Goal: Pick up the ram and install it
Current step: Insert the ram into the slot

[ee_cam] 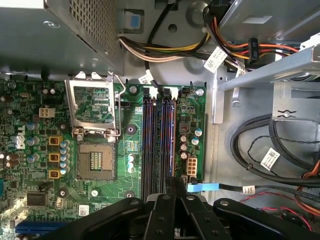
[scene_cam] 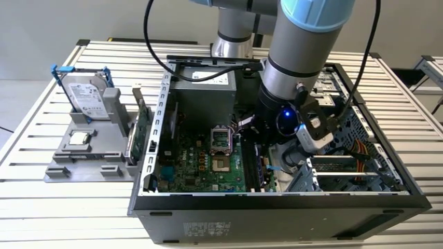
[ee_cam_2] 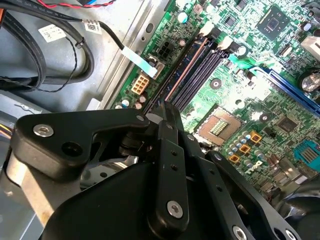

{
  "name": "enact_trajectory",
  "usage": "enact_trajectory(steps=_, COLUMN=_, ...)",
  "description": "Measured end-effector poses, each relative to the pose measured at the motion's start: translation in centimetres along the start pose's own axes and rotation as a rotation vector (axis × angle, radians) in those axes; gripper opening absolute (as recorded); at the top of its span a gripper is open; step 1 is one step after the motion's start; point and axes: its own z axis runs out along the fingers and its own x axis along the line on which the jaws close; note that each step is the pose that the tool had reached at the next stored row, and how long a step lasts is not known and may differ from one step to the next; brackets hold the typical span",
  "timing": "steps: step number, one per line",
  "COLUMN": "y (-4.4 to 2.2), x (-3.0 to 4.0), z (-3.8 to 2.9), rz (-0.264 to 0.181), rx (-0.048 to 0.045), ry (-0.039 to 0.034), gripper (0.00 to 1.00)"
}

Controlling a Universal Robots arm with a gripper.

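Exterior view: arm (scene_cam: 298,46) reaching down into open computer case (scene_cam: 277,202) on slatted desk (scene_cam: 41,207), wrist low over the motherboard, centre-right of frame. Grey tray (scene_cam: 83,166) at the exterior view's left, beside the case, with hard drive (scene_cam: 88,101) standing upright in it.

Second wrist view: pincer (ee_cam_2: 167,107) narrow, fingertips drawn close on the near end of the ram (ee_cam_2: 187,70). Ram seen edge-on as a thin dark strip with a coppery line, standing along one of the memory slots (ee_cam_2: 202,70) on the green motherboard (ee_cam_2: 280,75). Open processor socket (ee_cam_2: 217,125) just beside the slots. Cannot tell whether ram is fully seated.

First wrist view: pincer (ee_cam: 172,187) over the end of the slot bank (ee_cam: 150,140), tips nearly together. Ram (ee_cam: 172,140) in line with the slot farthest from the processor socket (ee_cam: 95,162). Exact contact hidden by the fingertips.
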Motion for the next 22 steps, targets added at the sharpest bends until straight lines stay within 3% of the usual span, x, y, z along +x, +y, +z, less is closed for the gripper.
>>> enact_trajectory(steps=22, y=0.17, x=0.00, z=0.02, rz=-0.354, rx=-0.0036, ry=0.0006, gripper=0.00)
